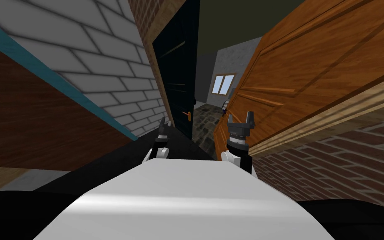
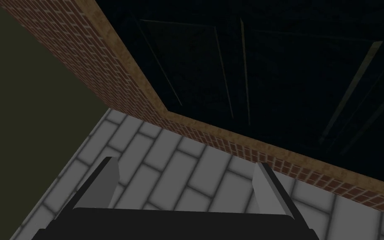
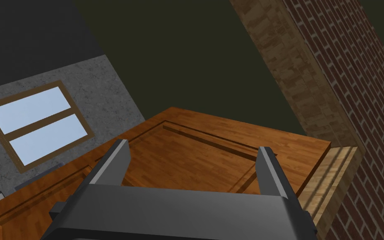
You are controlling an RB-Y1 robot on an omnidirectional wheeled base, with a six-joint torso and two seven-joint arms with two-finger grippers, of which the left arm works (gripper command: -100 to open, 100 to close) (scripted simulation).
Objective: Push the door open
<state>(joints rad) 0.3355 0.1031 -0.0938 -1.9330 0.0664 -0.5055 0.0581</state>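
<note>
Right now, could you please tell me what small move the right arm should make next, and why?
Probably ease the right gripper forward into the wooden door. It is open and points along the door's panel, and the door stands only partly swung, with a window showing through the gap, so a push should widen it.

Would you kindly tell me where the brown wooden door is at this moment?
In the head view the brown wooden door stands on my right, beside the brick wall, with the right gripper just before its face.
</note>
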